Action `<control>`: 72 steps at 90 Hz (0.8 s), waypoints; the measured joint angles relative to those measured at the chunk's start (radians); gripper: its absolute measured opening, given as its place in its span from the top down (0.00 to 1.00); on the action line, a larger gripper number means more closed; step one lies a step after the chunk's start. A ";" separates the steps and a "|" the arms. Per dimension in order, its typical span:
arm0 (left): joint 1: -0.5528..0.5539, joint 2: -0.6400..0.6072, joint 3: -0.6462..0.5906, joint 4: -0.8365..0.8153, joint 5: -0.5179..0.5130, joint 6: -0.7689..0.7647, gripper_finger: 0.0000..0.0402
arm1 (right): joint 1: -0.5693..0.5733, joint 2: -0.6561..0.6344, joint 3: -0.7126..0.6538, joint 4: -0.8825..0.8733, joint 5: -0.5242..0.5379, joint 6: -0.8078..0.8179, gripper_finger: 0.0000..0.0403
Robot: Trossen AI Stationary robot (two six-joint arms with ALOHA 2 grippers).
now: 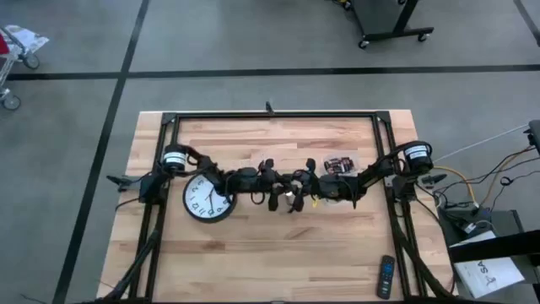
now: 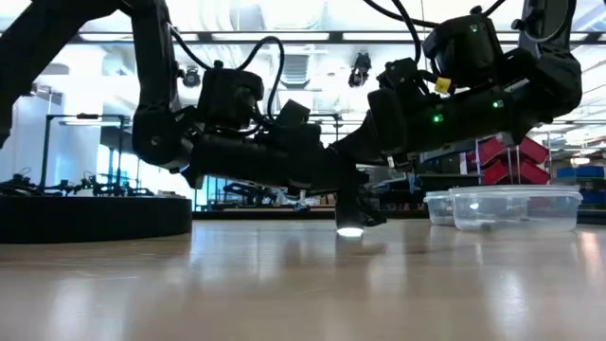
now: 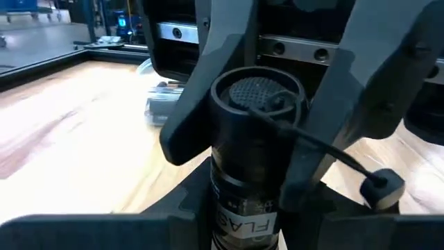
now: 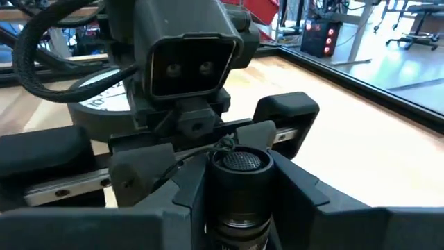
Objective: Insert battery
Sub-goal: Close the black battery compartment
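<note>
A black flashlight (image 2: 349, 213) stands upright at the table's middle. Its lit head (image 2: 350, 230) points down close to the wood and its ribbed tail button (image 3: 255, 92) faces up. My left gripper (image 3: 246, 208) and my right gripper (image 4: 239, 201) come at it from opposite sides, and both are shut on it (image 1: 293, 199). A thin black lanyard (image 3: 333, 156) trails from the tail. No battery shows on its own. My left gripper pinches the flashlight's labelled body (image 3: 243, 219) between its two fingers, below the tail cap, coming from the table's left. The flashlight stands upright, head down. I cannot tell whether the head rests on the table. My right gripper clasps the tail-cap end (image 4: 239, 182) between its two fingers (image 3: 201, 90), which lie on either side of the cap. It reaches in from the table's right, opposite my left gripper. The tail button shows just above the fingers.
A round wall clock (image 1: 207, 199) lies face up under my left arm. Clear plastic containers (image 2: 502, 208) with small items stand on the table behind my right gripper (image 1: 339, 165). A remote control (image 1: 386, 277) lies at the near right corner. A black frame (image 1: 270, 116) borders the table.
</note>
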 joint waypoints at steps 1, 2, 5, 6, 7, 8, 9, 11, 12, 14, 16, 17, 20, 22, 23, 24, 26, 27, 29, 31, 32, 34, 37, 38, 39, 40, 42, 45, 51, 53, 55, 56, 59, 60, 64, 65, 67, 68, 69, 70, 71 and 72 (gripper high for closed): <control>0.000 0.000 0.000 0.000 0.000 0.000 0.76 | 0.000 0.000 0.000 0.000 0.000 0.000 0.74; 0.000 0.000 0.000 0.000 0.000 0.000 0.76 | 0.000 0.000 0.000 0.000 0.001 0.000 0.73; 0.000 0.000 0.000 -0.002 -0.005 0.000 0.76 | 0.000 0.000 0.000 -0.004 0.003 0.001 0.71; 0.000 0.000 0.000 -0.003 -0.009 0.001 0.76 | 0.000 0.001 0.000 -0.009 0.004 0.002 0.71; 0.000 0.000 0.000 -0.004 -0.012 0.001 0.75 | 0.000 0.002 0.000 -0.016 0.005 0.003 0.70; 0.000 0.000 0.000 -0.004 -0.013 0.005 0.75 | 0.000 0.003 0.000 -0.018 0.006 0.005 0.69; 0.000 0.000 0.000 -0.005 -0.013 0.009 0.75 | 0.000 0.005 -0.002 -0.007 0.008 0.009 0.69; 0.001 0.000 -0.001 -0.006 -0.014 0.011 0.75 | 0.000 0.004 -0.001 -0.005 0.014 0.013 0.68; 0.001 0.000 -0.001 -0.007 -0.015 0.011 0.75 | -0.001 0.004 -0.001 -0.009 0.014 0.012 0.67; 0.001 -0.001 0.000 -0.009 -0.016 0.012 0.75 | -0.001 0.004 -0.001 -0.015 0.012 0.012 0.66; 0.001 -0.002 0.000 -0.011 -0.016 0.014 0.75 | -0.002 0.004 -0.002 -0.015 0.011 0.012 0.66; 0.001 -0.002 0.000 -0.013 -0.015 0.014 0.75 | -0.002 0.004 -0.002 -0.014 0.012 0.012 0.65; 0.002 -0.002 0.000 -0.016 -0.015 0.019 0.75 | -0.001 0.002 -0.002 -0.012 0.012 0.011 0.64; 0.002 -0.002 0.000 -0.018 -0.015 0.019 0.75 | -0.001 0.001 -0.002 -0.013 0.011 0.010 0.64; 0.002 -0.003 0.000 -0.019 -0.014 0.018 0.75 | -0.001 0.000 -0.002 -0.013 0.011 0.009 0.64; 0.002 -0.003 0.000 -0.021 -0.014 0.018 0.75 | -0.001 0.000 -0.002 -0.013 0.011 0.009 0.64; 0.002 -0.003 0.000 -0.025 -0.012 0.019 0.75 | -0.001 0.000 -0.002 -0.012 0.011 0.007 0.63; 0.002 -0.004 0.000 -0.026 -0.012 0.020 0.75 | -0.001 -0.001 -0.002 -0.012 0.011 0.006 0.63; 0.002 -0.004 0.000 -0.029 -0.011 0.021 0.75 | -0.001 -0.001 -0.002 -0.012 0.007 0.004 0.63; 0.002 -0.004 0.000 -0.032 -0.009 0.023 0.75 | -0.002 -0.003 -0.002 -0.012 0.001 0.000 0.62; 0.002 -0.004 0.000 -0.034 -0.009 0.024 0.75 | -0.002 -0.004 -0.002 -0.013 -0.001 -0.002 0.62; 0.002 -0.004 0.000 -0.036 -0.009 0.024 0.75 | -0.002 -0.006 -0.002 -0.015 -0.005 -0.006 0.62; 0.002 -0.005 0.000 -0.038 -0.008 0.024 0.75 | -0.001 -0.009 -0.002 -0.018 -0.007 -0.010 0.61; 0.002 -0.005 0.000 -0.038 -0.008 0.024 0.74 | 0.000 -0.010 -0.002 -0.019 -0.007 -0.011 0.61; 0.002 -0.005 0.000 -0.039 -0.008 0.025 0.74 | 0.000 -0.012 -0.002 -0.020 -0.007 -0.013 0.61; 0.002 -0.005 0.000 -0.039 -0.007 0.027 0.74 | 0.001 -0.014 -0.002 -0.022 -0.007 -0.014 0.61; 0.002 -0.005 0.000 -0.040 -0.007 0.029 0.74 | 0.002 -0.019 -0.002 -0.030 -0.008 -0.016 0.60; 0.002 -0.005 0.000 -0.041 -0.006 0.030 0.74 | 0.003 -0.030 -0.002 -0.050 -0.010 -0.018 0.60; 0.002 -0.005 0.000 -0.042 -0.004 0.031 0.74 | 0.003 -0.055 -0.002 -0.095 -0.014 -0.021 0.58; 0.002 -0.005 0.000 -0.043 -0.004 0.031 0.74 | 0.003 -0.065 -0.002 -0.112 -0.015 -0.021 0.57; 0.002 -0.005 0.000 -0.043 -0.004 0.031 0.74 | 0.003 -0.075 -0.002 -0.130 -0.018 -0.021 0.56; 0.002 -0.005 0.000 -0.044 -0.004 0.032 0.74 | 0.003 -0.080 -0.002 -0.139 -0.019 -0.021 0.56; 0.002 -0.005 0.000 -0.045 -0.003 0.033 0.75 | 0.003 -0.096 -0.002 -0.165 -0.026 -0.021 0.55; 0.002 -0.005 0.000 -0.046 -0.002 0.033 0.75 | 0.003 -0.102 -0.002 -0.174 -0.029 -0.020 0.54; 0.002 -0.005 0.000 -0.049 0.000 0.034 0.75 | 0.003 -0.122 -0.002 -0.208 -0.043 -0.019 0.53; 0.002 -0.005 0.000 -0.049 0.001 0.034 0.75 | 0.003 -0.126 -0.002 -0.213 -0.047 -0.018 0.52; 0.002 -0.005 0.000 -0.049 0.002 0.034 0.74 | 0.003 -0.134 -0.003 -0.221 -0.055 -0.016 0.51; 0.002 -0.005 0.000 -0.049 0.002 0.034 0.74 | 0.003 -0.139 -0.003 -0.226 -0.060 -0.016 0.51; 0.002 -0.005 -0.001 -0.049 0.003 0.034 0.74 | 0.003 -0.144 -0.003 -0.234 -0.063 -0.015 0.50; 0.002 -0.005 -0.001 -0.049 0.003 0.033 0.74 | 0.003 -0.150 -0.003 -0.242 -0.067 -0.015 0.50; 0.002 -0.005 -0.001 -0.049 0.003 0.033 0.74 | 0.003 -0.154 -0.003 -0.249 -0.072 -0.015 0.49; 0.002 -0.005 -0.001 -0.049 0.003 0.032 0.73 | 0.003 -0.159 -0.003 -0.255 -0.079 -0.015 0.49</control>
